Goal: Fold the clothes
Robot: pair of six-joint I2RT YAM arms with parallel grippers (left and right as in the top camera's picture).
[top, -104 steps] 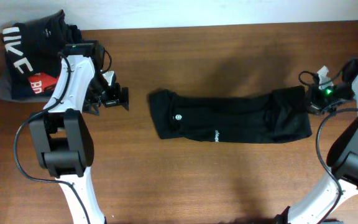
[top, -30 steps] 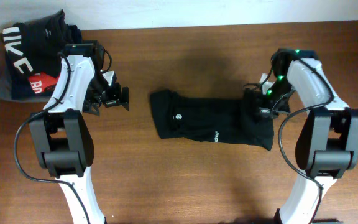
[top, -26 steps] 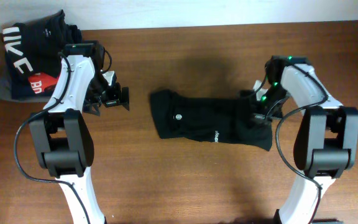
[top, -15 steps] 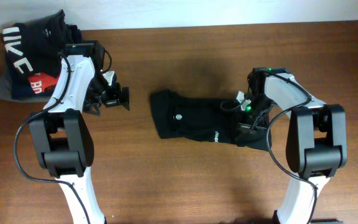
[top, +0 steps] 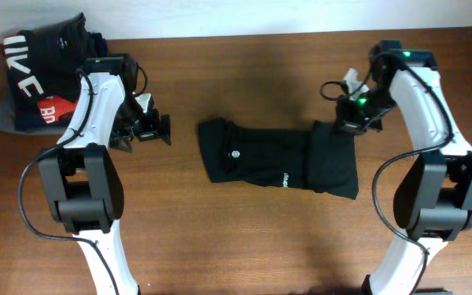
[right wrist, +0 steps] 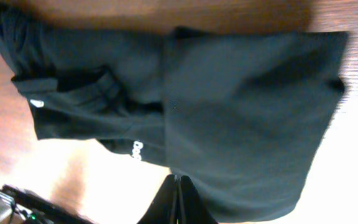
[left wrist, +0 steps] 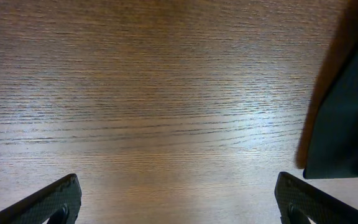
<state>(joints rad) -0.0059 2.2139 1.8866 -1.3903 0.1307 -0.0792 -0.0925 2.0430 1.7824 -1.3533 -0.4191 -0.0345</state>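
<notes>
Two pincers flank the clothes [top: 277, 160]: the left gripper [top: 152, 129] gapes wide over the table [top: 220, 246], the black fabric near its tips. The right gripper [top: 344, 124], pinched closed, hovers at the folded-over end. Behind the left gripper sits a folded pile [top: 35, 78].

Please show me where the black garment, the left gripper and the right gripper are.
black garment [top: 260, 164]: overhead view, middle of its body.
left gripper [top: 165, 129]: overhead view, between its open fingers.
right gripper [right wrist: 178, 186]: right wrist view, its shut fingertips.
</notes>
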